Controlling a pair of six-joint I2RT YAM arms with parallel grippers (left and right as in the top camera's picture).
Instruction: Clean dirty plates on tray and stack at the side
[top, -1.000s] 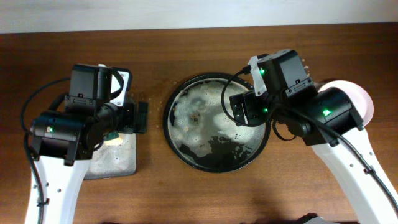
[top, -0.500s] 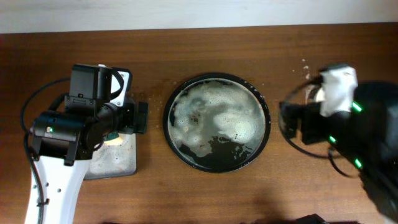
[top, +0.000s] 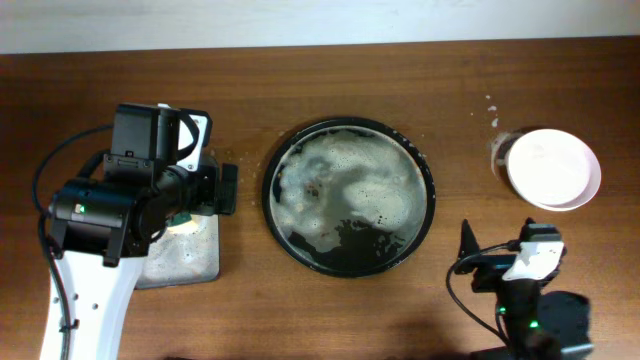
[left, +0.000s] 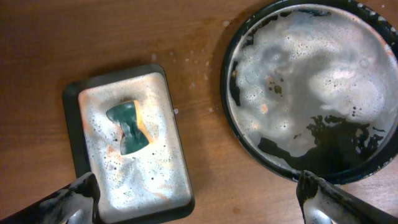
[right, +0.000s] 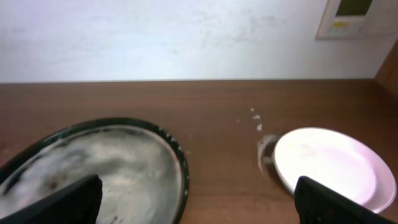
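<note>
The round black tray (top: 350, 250) sits mid-table, covered in foam, with no plate on it. It also shows in the left wrist view (left: 336, 155) and the right wrist view (right: 180, 168). White plates (top: 553, 168) sit stacked on the wood at the far right, beside a whitish ring stain (top: 497, 150); the stack also shows in the right wrist view (right: 333, 165). I cannot tell how many plates are in it. My left gripper (left: 199, 199) is open and empty above the sponge tray. My right gripper (right: 199, 199) is open and empty, above the table's front (top: 470, 255).
A rectangular dark sponge tray (left: 81, 99), full of foam, holds a green sponge (left: 127, 127) at the left. White specks (top: 490, 105) dot the wood behind the plates. Bare wood lies between the black tray and the plates.
My right arm has left the black tray's right side, swung right and pulled back to the front edge, uncovering the plate stack. The left arm has not moved.
</note>
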